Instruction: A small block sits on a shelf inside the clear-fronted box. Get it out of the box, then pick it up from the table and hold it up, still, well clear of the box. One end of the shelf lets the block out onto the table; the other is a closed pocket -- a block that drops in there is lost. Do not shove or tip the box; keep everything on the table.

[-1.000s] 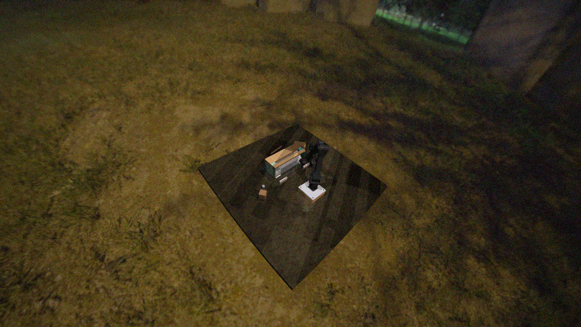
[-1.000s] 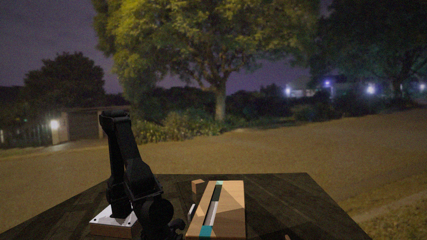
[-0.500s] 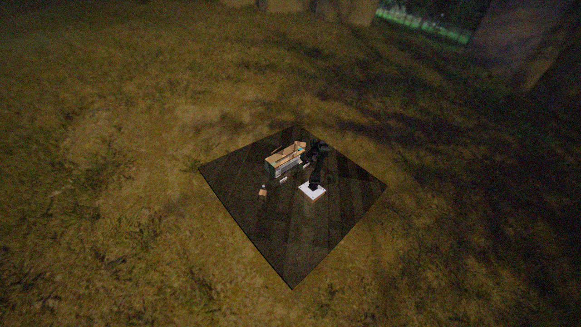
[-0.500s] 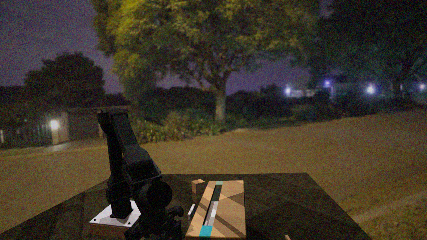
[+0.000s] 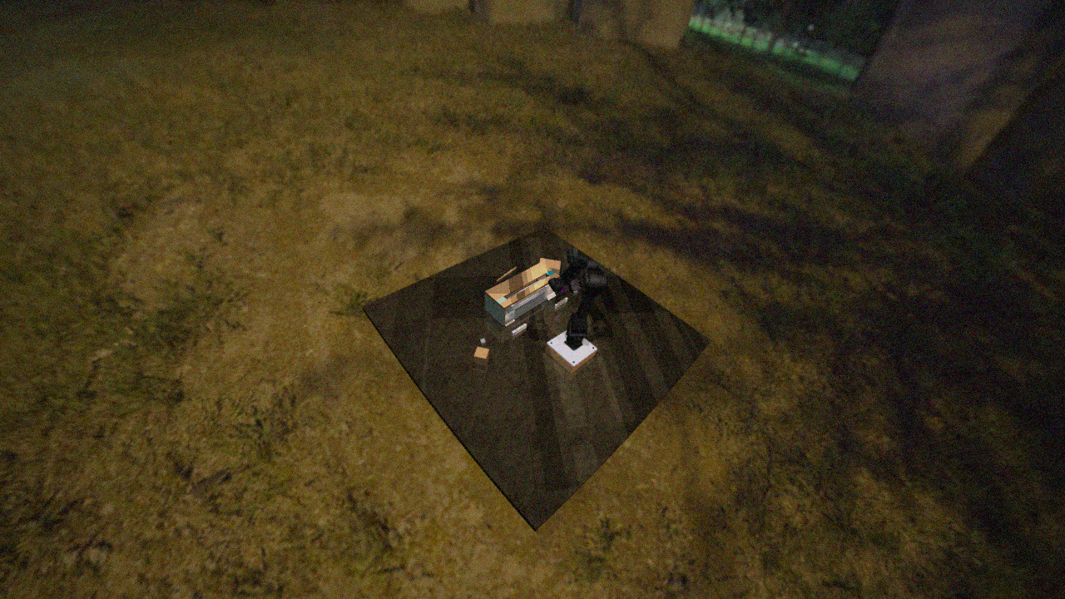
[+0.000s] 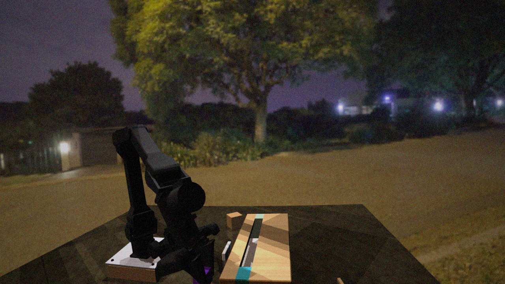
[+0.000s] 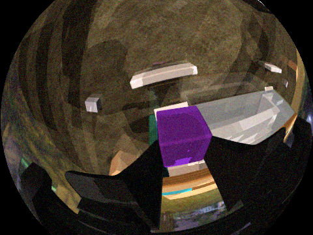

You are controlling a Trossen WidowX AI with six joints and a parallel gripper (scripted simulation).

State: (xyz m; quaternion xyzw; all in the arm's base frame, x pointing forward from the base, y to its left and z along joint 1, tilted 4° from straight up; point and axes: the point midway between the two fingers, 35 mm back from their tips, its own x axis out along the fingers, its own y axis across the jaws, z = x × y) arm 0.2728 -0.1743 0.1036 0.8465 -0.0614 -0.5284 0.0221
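Claw: the black gripper (image 5: 557, 285) (image 6: 204, 273) (image 7: 179, 141) is closed on the small block (image 6: 206, 271) (image 7: 182, 122), one finger on each side. Block is a flat-sided cube, matt purple, with a brighter patch low on the face towards the wrist camera. Location: outside the box, near its teal-marked end; whether it touches the table is hard to say, as the exterior view cuts off there.

Box (image 5: 506, 290) (image 6: 272, 247) (image 7: 241, 114): long, pale wood-grained top with a narrow lengthwise slot, clear front. From the arm's base it lies toward 11 o'clock in the top view. Base is a white plate (image 5: 560, 344) (image 6: 114, 262) with dark fixings, on a wooden slab.

Loose items: orange-tan wooden cube (image 5: 482, 353) (image 6: 232, 220), at 9 o'clock from the base in the top view. A pale, straight-edged bar (image 5: 561, 303) (image 7: 163, 75) lies at 12 o'clock of the block in the wrist view; a second bar (image 5: 518, 328) (image 6: 226, 250) (image 7: 272, 68) lies along the front side. Small grey cube (image 7: 92, 104) at 10 o'clock of the block, wrist view.

Surface: dark, plank-patterned table (image 5: 536, 447) (image 6: 328, 240), streaked with shadow. Surroundings: outdoors, night; rough yellow-brown ground, a broad leafy tree (image 6: 260, 120) at 12 o'clock in the exterior view, bright lamps at 9 and 2.
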